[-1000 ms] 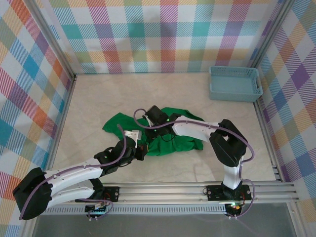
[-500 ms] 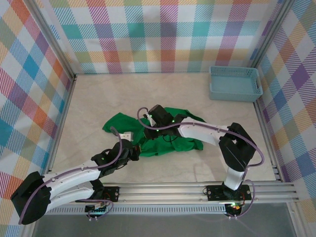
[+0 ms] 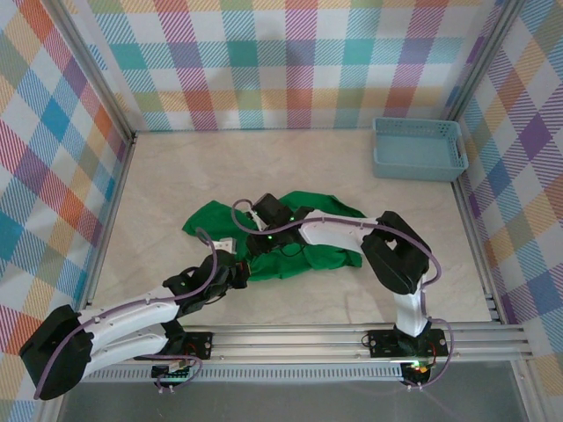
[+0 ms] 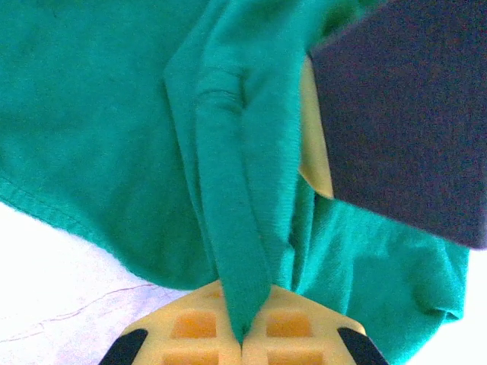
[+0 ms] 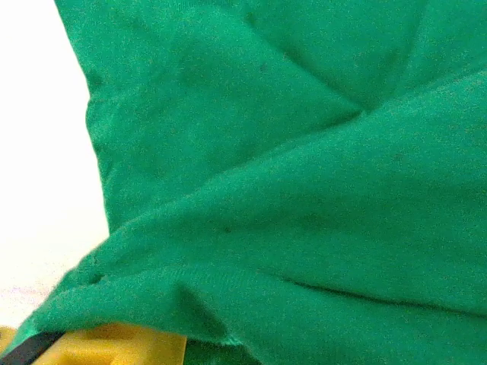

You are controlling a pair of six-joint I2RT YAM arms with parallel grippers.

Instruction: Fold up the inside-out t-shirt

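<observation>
The pale stone-look table [image 3: 176,176] holds a soft bright green cloth t-shirt [image 3: 334,255], crumpled near the middle. A light blue plastic basket [image 3: 418,169] sits at 2 o'clock. At the shirt's 7 o'clock edge, the left gripper [image 4: 242,342] pinches a fold. The right gripper [image 3: 253,237] presses on the shirt near the middle; I cannot tell its grip.

Items counted:
- Table [image 3: 176,176]: one.
- Garments: one, a green t-shirt [image 3: 327,257].
- Containers: one, a light blue basket [image 3: 419,149].
- Robot arms: two, a left arm [image 3: 132,312] and a right arm [image 3: 400,255].
- Tools: two, one per arm, the left tool [image 4: 242,338] and the right tool [image 3: 257,239].
- Yellow pads [image 4: 190,325] on the left tool: two.
- Purple cables: two, one along each arm.
</observation>
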